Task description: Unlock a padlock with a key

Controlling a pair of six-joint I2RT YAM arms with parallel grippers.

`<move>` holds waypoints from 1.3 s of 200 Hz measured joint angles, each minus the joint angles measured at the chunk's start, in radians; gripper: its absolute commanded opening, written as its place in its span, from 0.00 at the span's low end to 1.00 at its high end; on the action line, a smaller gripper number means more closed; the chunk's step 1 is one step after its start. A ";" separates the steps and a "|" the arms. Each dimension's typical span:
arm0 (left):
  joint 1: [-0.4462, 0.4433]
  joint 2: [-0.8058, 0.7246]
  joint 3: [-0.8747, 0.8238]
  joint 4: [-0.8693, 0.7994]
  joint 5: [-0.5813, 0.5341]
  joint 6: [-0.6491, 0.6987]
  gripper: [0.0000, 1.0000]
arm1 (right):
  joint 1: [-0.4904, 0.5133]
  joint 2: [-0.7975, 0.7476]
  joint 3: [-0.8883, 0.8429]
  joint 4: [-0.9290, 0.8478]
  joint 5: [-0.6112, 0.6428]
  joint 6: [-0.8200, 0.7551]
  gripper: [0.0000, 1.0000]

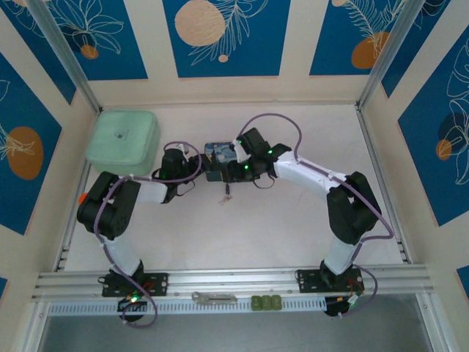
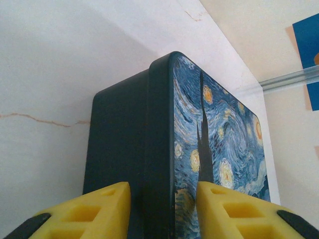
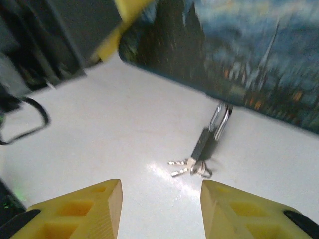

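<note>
White matte table top (image 1: 242, 235), glare spot, thin brownish crack line (image 2: 40, 119). Cream walls on three sides with blue panels (image 1: 226, 37), white leaf outlines, peach and orange discs. Aluminium frame posts (image 1: 62, 55) in the far corners, a slotted aluminium rail (image 1: 234, 280) along the near edge, a grey strip (image 1: 220, 334) below it. Even, soft light.

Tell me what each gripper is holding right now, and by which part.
The left gripper clamps the starry-night tin across its thickness at one end. The right gripper is open and empty, above the padlock and keys on the table.
</note>
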 measured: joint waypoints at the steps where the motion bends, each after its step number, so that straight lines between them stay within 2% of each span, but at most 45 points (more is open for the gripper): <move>1: 0.000 0.000 0.000 0.000 0.000 0.000 0.40 | 0.002 0.000 -0.002 -0.001 0.003 0.002 0.45; 26: 0.000 0.000 0.000 0.000 0.000 0.000 0.40 | 0.039 0.045 -0.015 0.006 0.058 0.057 0.40; 63: 0.000 0.000 0.000 0.000 0.001 0.000 0.40 | 0.035 0.115 -0.013 0.027 0.121 0.110 0.45; 102: 0.000 0.000 0.000 0.000 0.001 0.000 0.40 | 0.100 0.160 -0.005 0.034 0.235 0.137 0.43; 132: 0.000 0.000 0.000 0.000 0.001 0.000 0.40 | 0.121 0.201 0.001 0.056 0.261 0.159 0.36; 156: 0.000 0.000 0.000 0.000 0.001 0.000 0.40 | 0.112 0.214 0.002 0.070 0.260 0.182 0.18; 168: 0.000 0.000 0.000 0.000 0.001 0.000 0.40 | 0.098 0.216 0.000 0.089 0.223 0.184 0.11; 186: 0.000 0.000 0.000 0.000 0.001 0.000 0.40 | 0.057 0.215 -0.035 0.180 0.113 0.189 0.05; 225: 0.000 -0.014 0.000 0.000 0.001 0.000 0.40 | -0.058 0.199 -0.141 0.449 -0.224 0.208 0.05; 247: 0.000 -0.024 -0.001 -0.002 0.000 0.000 0.40 | -0.089 0.200 -0.168 0.514 -0.323 0.219 0.06; 260: 0.000 -0.025 -0.001 -0.004 0.000 0.006 0.49 | -0.097 0.200 -0.174 0.529 -0.347 0.218 0.06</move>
